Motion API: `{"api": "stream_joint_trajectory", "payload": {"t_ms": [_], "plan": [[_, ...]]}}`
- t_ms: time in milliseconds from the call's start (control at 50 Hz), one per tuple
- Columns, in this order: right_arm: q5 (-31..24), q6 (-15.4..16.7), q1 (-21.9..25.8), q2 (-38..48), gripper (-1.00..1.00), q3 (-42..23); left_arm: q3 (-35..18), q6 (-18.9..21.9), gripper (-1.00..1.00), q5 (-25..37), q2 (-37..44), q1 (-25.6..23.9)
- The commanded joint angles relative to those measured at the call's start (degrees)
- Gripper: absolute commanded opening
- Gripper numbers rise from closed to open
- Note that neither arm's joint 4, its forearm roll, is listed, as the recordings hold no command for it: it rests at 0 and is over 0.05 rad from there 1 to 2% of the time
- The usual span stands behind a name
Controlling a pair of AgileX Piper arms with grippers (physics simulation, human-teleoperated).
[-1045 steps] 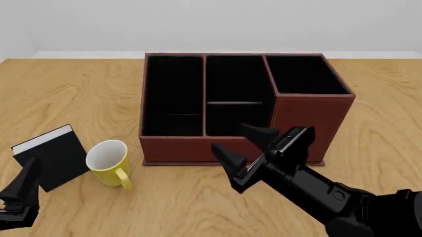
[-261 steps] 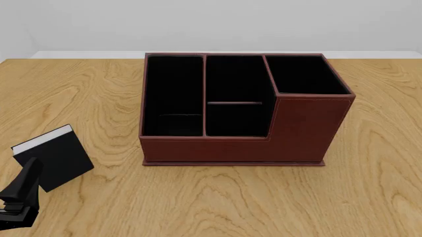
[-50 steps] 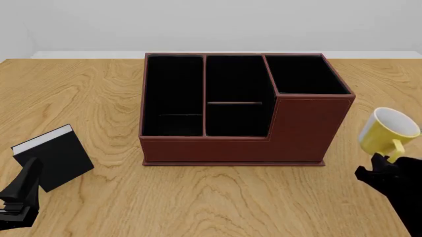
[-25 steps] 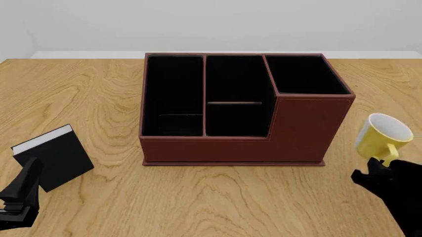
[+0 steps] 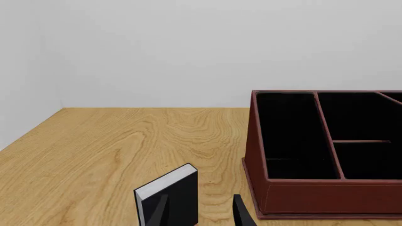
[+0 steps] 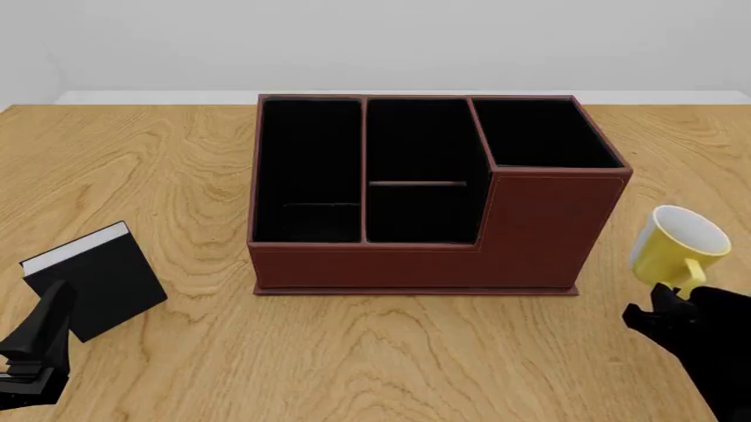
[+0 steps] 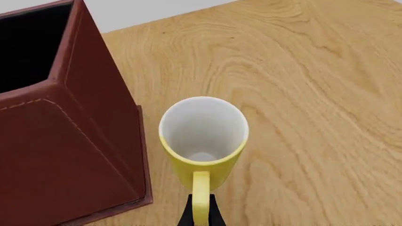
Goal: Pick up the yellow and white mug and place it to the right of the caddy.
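Mug first: the small round mug (image 6: 678,247), yellow outside with a white interior and a yellow loop handle, is held just to the right of the large reddish-brown leather-look rectangular caddy (image 6: 423,189), beside its taller corner section and not touching it. From the front camera the cup leans with its mouth turned up and toward the right, its handle pointing down into the black right gripper (image 6: 666,308); whether its base rests on the light wooden table (image 6: 388,360) cannot be told. In the right wrist camera the mug (image 7: 203,143) shows its open white inside, and the gripper's (image 7: 201,214) dark fingers are closed tightly on either side of the handle, pinching it, with the caddy's brown wall (image 7: 69,141) just beside the cup. The left gripper (image 6: 35,347) hovers low at the near left, close to a black book with white page edges (image 6: 94,281) that stands tilted; its two finger tips (image 5: 242,214) appear parted in the left wrist camera, grasping nothing, with the book (image 5: 169,197) right ahead.
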State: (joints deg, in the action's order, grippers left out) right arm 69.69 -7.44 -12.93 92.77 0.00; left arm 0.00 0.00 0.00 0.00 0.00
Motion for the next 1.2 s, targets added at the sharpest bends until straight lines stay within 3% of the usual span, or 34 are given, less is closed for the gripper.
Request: {"api": "stream_joint_trajectory", "payload": {"t_ms": [20,1200], "plan": [[0.2,-1.14,0.16,0.36,-1.0,0.0,0.0,0.0,1.0,0.0,0.0,0.0],[0.21,-3.98,1.21,4.22,-1.0,-0.01,0.0,0.0,1.0,0.0,0.0,0.0]]}}
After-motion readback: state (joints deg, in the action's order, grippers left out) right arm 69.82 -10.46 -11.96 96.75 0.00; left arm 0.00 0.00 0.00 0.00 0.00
